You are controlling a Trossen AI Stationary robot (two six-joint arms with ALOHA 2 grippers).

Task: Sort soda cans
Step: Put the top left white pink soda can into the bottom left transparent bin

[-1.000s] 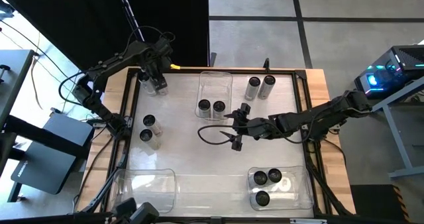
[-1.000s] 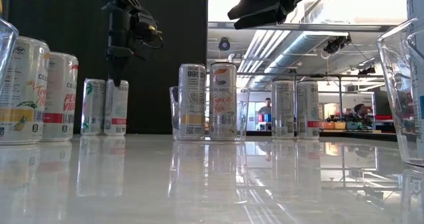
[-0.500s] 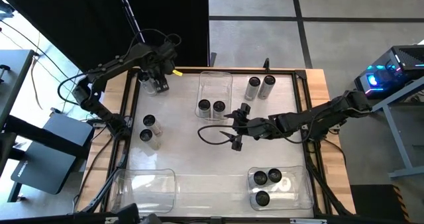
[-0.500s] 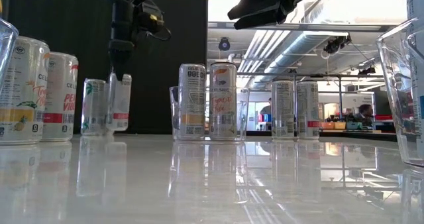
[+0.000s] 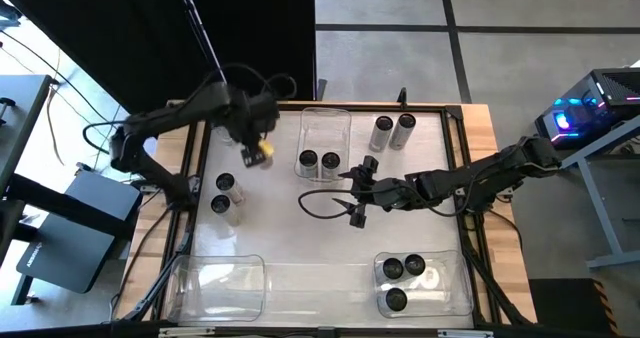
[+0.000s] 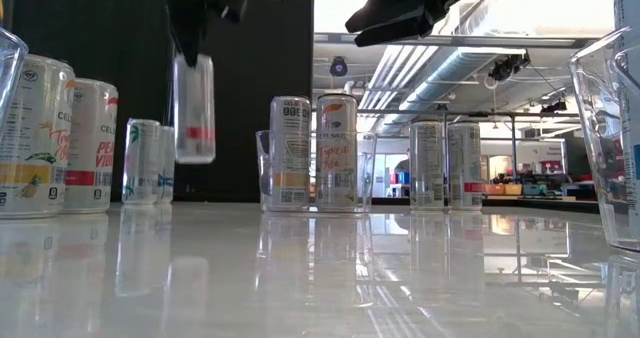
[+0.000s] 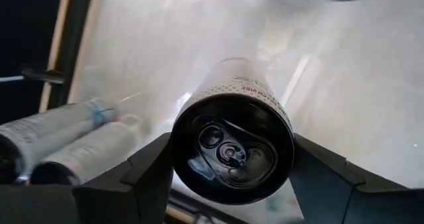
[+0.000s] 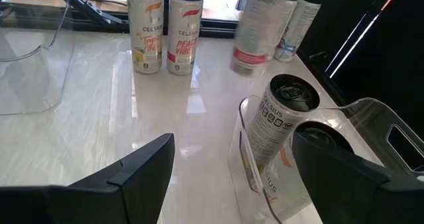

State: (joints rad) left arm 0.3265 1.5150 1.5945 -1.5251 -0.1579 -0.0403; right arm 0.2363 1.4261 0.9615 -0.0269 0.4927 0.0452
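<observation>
The soda cans are slim and silver with dark tops. My left gripper (image 5: 252, 138) is over the far left of the table, shut on one can (image 6: 193, 108) that hangs clear of the table. Its two former neighbours (image 6: 140, 163) still stand in the far left corner. Two cans (image 5: 224, 194) stand at the left edge and two more (image 5: 392, 132) at the far right. Two cans (image 8: 285, 118) sit in the far middle bin (image 5: 325, 123), and three (image 5: 402, 276) in the near right bin. My right gripper (image 5: 358, 193) hovers open over the table's middle, beside the far middle bin. My left gripper pinches the can by its upper end (image 7: 179, 151), just below the dark top, between its two fingers (image 7: 142, 177). The fingers come from above, pointing down. The can hangs upright below them, lifted clear of the table (image 6: 193, 153).
A clear bin (image 5: 220, 283) stands at the near left corner with no cans showing in it. A dark cable (image 5: 318, 206) loops in the air by my right gripper. A raised frame (image 5: 470, 178) borders the table. Bare white tabletop lies between the bins.
My left gripper, shut on one can of the far left three, has risen and moved toward the table's right and near side, toward the far middle bin. The can has come up clear of the table. Its two neighbours have stayed standing.
</observation>
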